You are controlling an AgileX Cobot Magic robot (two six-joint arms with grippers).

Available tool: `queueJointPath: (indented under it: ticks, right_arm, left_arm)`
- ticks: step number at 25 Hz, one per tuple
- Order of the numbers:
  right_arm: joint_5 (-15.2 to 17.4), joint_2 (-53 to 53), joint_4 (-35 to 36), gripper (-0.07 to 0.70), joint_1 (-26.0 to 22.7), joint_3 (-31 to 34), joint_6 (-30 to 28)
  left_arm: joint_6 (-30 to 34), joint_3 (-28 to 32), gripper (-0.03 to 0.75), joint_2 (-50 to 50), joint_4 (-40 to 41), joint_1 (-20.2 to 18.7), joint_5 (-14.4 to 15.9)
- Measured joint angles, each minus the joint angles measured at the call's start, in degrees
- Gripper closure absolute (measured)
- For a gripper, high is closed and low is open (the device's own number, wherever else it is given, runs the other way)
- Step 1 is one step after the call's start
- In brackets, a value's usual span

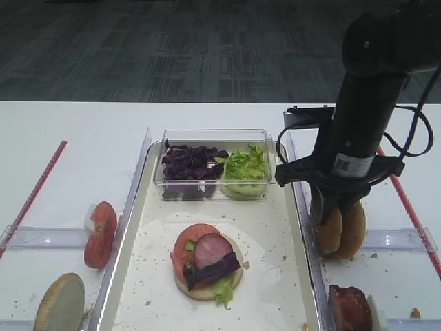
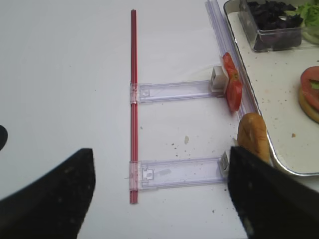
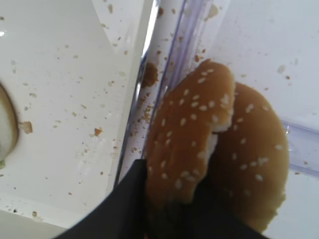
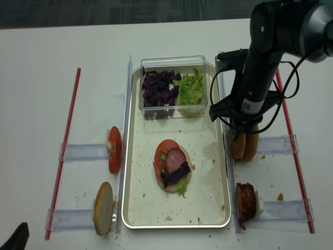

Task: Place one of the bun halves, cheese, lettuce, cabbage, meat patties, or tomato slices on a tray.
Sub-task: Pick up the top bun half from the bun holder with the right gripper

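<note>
The right gripper [image 1: 335, 219] is standing over two upright seeded buns just right of the tray [image 1: 300, 227], its dark fingers [image 3: 129, 199] pinching the bun top [image 3: 187, 137] with the pale torn patch; the arm is hiding the grip from above. The other sesame bun [image 3: 254, 169] is leaning against it. The left gripper [image 2: 159, 199] is showing only two blurred black fingers, spread wide, holding nothing.

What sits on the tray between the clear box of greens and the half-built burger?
Nothing but crumbs: in the exterior high view, the tray floor between the clear box and the half-built burger is bare.
</note>
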Motion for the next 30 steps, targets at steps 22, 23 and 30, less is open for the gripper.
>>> queueJointPath:
  ticks: [22,23,30]
  right_arm:
    - [-0.1,-0.8,0.5,0.470,0.0,0.0,-0.4]
    - [-0.1,-1.2,0.5,0.470,0.0,0.0,-0.4]
    - [0.8,-1.6,0.5,0.470,0.0,0.0,-0.4]
  left_arm:
    - [0.0,0.0,0.207,0.0,0.0,0.0,0.0]
    - [0.0,0.0,0.206,0.0,0.0,0.0,0.0]
    - [0.0,0.0,0.206,0.0,0.0,0.0,0.0]
